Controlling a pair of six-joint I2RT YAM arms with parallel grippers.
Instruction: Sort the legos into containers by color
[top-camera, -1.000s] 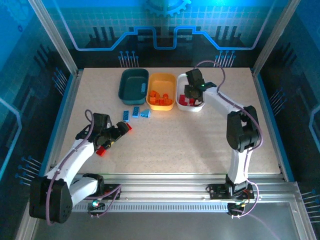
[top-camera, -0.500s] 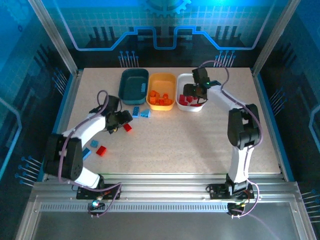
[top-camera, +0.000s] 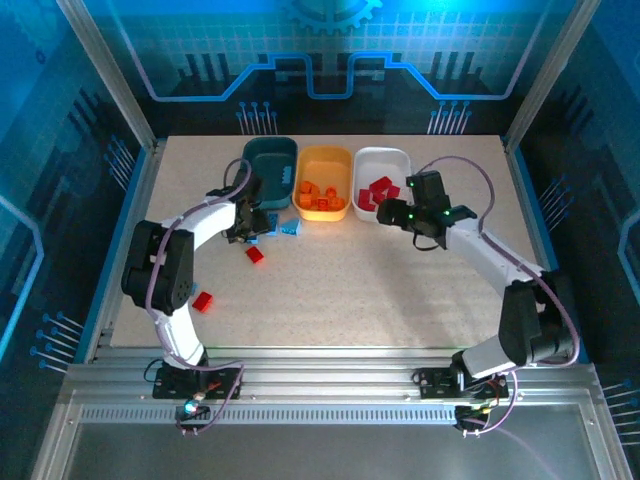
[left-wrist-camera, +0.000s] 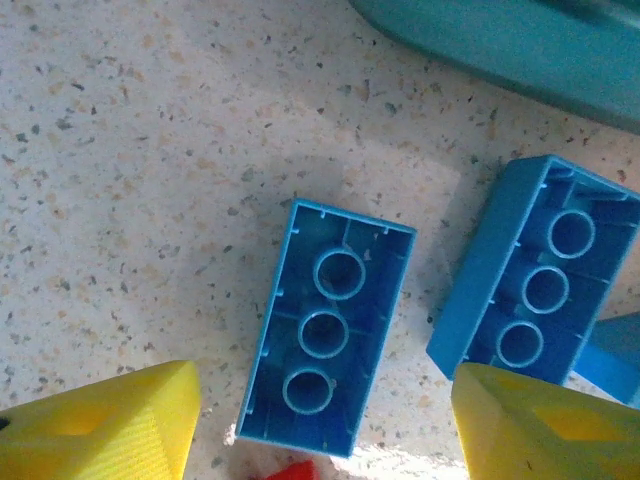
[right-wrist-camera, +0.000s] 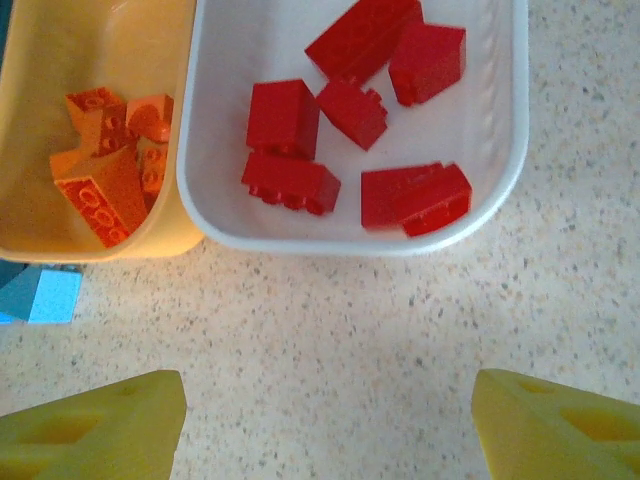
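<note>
Directly beneath the left end effector (left-wrist-camera: 322, 428), between its wide-spread yellow fingertips (left-wrist-camera: 100, 425), a small blue plastic toy brick (left-wrist-camera: 325, 325) lies hollow side up on the speckled counter (left-wrist-camera: 120, 150). The fingers hold nothing. Just right of it sits a second blue brick (left-wrist-camera: 540, 290), also upturned, its near corner close to the right fingertip. Ahead runs the wall of the dark teal rounded plastic tray (left-wrist-camera: 500, 40). Behind the end effector, a loose red brick (top-camera: 255, 254) and another red brick (top-camera: 203, 300) lie on the counter.

The right end effector (right-wrist-camera: 325, 425) hangs over bare counter, fingers apart and empty. Ahead of it is the white rounded plastic tray (right-wrist-camera: 225, 60) holding red bricks (right-wrist-camera: 283, 115). Ahead and to its left is the yellow-orange plastic tray (right-wrist-camera: 40, 40) holding orange bricks (right-wrist-camera: 100, 190).

The step in hand looks like picking up a blue brick for the teal tray. The next move likely calls for closing the fingers across the brick's long faces, which sit slightly askew to them. The right finger must stay off the neighbouring brick. Then comes a lift and a short carry forward over the tray's rim.
</note>
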